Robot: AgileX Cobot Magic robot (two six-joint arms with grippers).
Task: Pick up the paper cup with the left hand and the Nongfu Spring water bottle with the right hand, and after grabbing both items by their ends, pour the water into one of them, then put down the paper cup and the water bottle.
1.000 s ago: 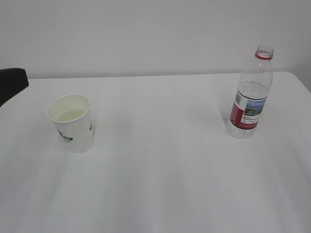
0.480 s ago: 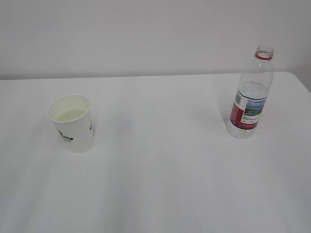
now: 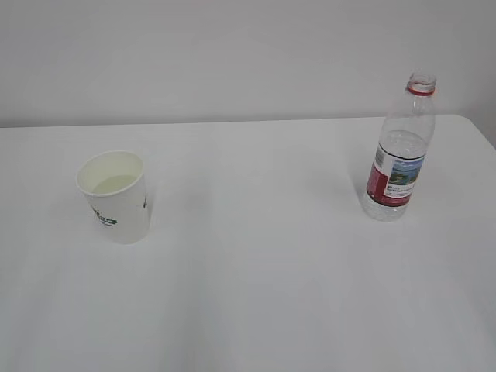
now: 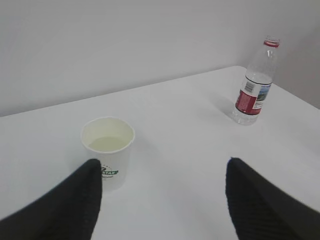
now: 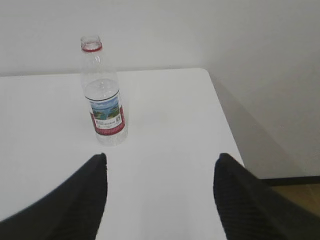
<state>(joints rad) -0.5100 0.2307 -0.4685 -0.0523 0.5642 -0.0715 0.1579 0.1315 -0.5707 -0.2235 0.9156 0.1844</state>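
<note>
So the paper cup [image 3: 115, 195] sits upright on the left part of the white surface [image 3: 256, 256], with what looks like some pale liquid in the bottom, logo side facing the front. The Nongfu Spring water bottle [image 3: 400, 151] stands upright well apart from it, over on the right near the back edge, cap off, water level somewhere around the top of the label.

Neither one is held. In the exterior view no arm shows at all. From the left wrist view, the left hand [image 4: 162, 192] has its pincer spread wide, and the cup stands just past the left fingertip, a bit off the centre of the gap. The right hand [image 5: 160, 187] is also spread wide with nothing in it, and the bottle stands beyond its left fingertip, not lined up with the gap either.

My read: with water in the cup and both things set down and let go, this is the tail end of the job, though a very early start would look much alike. If anything more were needed, each pincer would have to shift over to centre on its item first.

Nothing else is on the surface, just the plain wall [image 3: 232, 54] behind. On the right side the surface edge [image 5: 225, 130] is close to the bottle, so that's the one thing to watch.
</note>
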